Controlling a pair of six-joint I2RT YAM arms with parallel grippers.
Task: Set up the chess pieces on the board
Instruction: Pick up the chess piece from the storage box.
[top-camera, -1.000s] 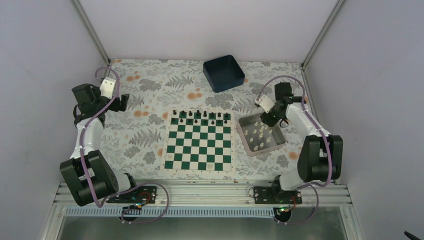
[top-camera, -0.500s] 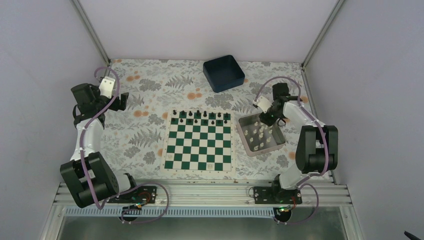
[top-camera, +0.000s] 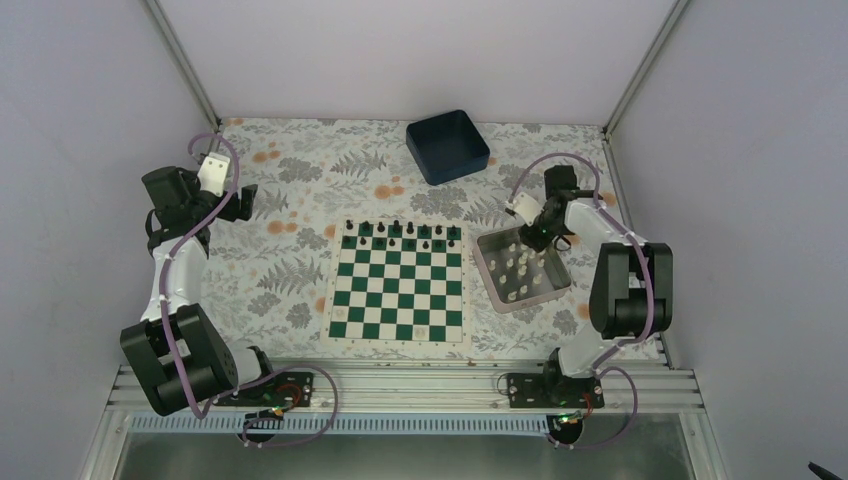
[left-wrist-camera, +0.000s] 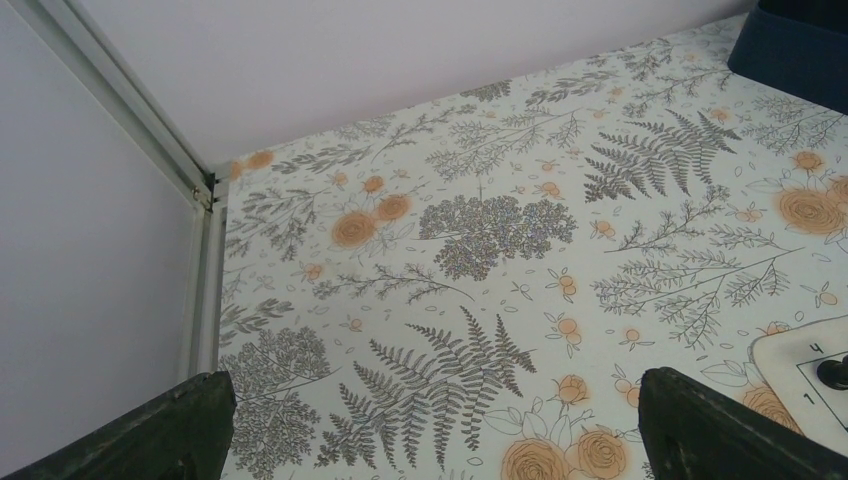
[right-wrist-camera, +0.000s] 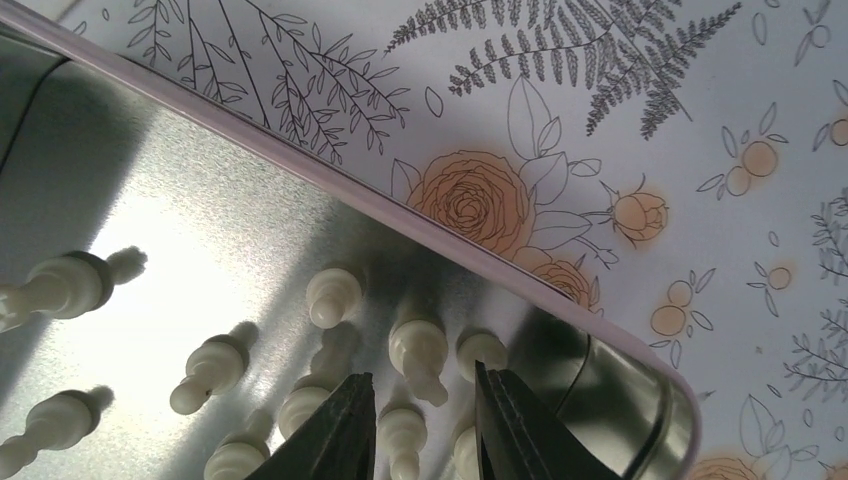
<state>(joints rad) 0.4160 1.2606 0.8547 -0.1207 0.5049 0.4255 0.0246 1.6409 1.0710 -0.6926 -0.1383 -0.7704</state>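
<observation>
Board (top-camera: 398, 300) is lying mid-desk (top-camera: 280, 270), nearer the front edge. A second set (top-camera: 400, 233) is standing on the board along its far edge. Tray (top-camera: 492, 275) is sitting just right of the board, skewed to it and not touching. Pieces (top-camera: 515, 268) are all sitting inside the tray, all upright. Bin (top-camera: 447, 146) is sitting behind the board at the desk's back, well apart from the tray. Right tool (top-camera: 537, 238) is hanging over the tray's far side, one piece (right-wrist-camera: 418, 345) standing between its fingers (right-wrist-camera: 350, 425). Left tool (top-camera: 243, 203) is hanging over the far-left desk, left of and behind the board.
</observation>
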